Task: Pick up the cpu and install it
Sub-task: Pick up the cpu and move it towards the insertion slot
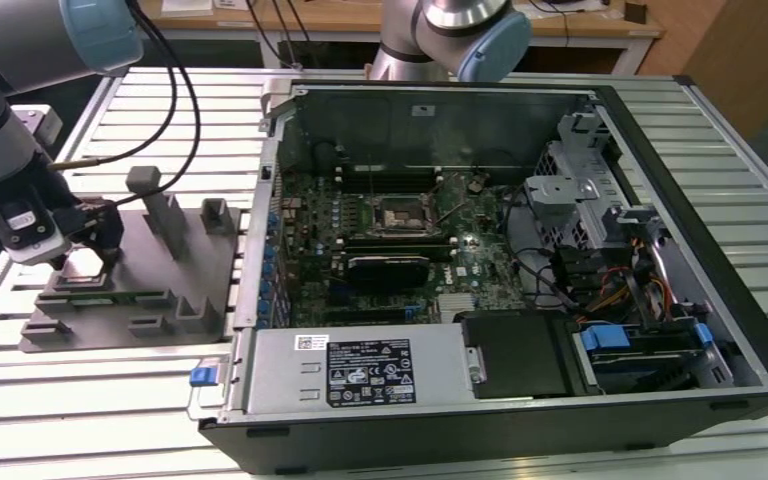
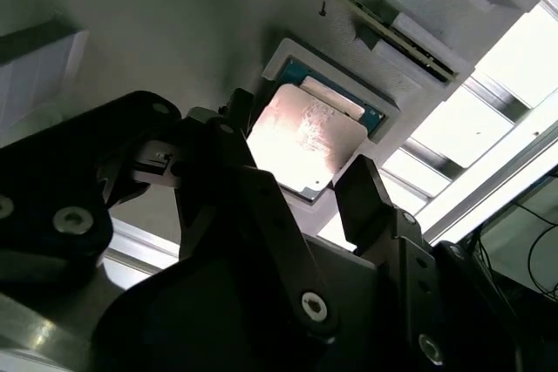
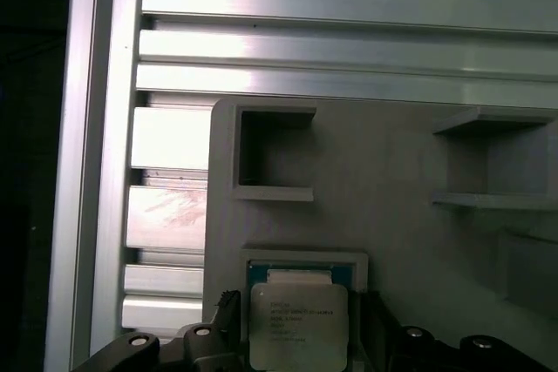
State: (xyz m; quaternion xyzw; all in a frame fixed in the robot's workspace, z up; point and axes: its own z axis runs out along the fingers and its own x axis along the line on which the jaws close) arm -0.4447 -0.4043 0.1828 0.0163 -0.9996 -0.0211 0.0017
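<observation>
The cpu [image 1: 81, 268], a small square chip with a pale silver top, lies in a shallow recess of the grey plastic fixture [image 1: 144, 310] at the exterior view's left. My gripper [image 1: 84, 252] hangs right over it. In both wrist views the cpu [image 2: 305, 141] [image 3: 296, 320] sits between the two black fingers [image 2: 364, 202] [image 3: 225, 309], one on each side with a small gap. The gripper [image 2: 301, 152] [image 3: 298, 311] is open and straddles the chip. The dark square socket [image 1: 398, 213] sits on the motherboard inside the open computer case.
The fixture carries upright posts [image 1: 164, 210] and blocks close to the gripper. The open computer case [image 1: 518, 400] lies to the exterior view's right on a slatted aluminium table [image 1: 91, 420], with a power supply [image 1: 357, 370], drive cage and cables inside. Another arm's base [image 1: 458, 30] stands behind the case.
</observation>
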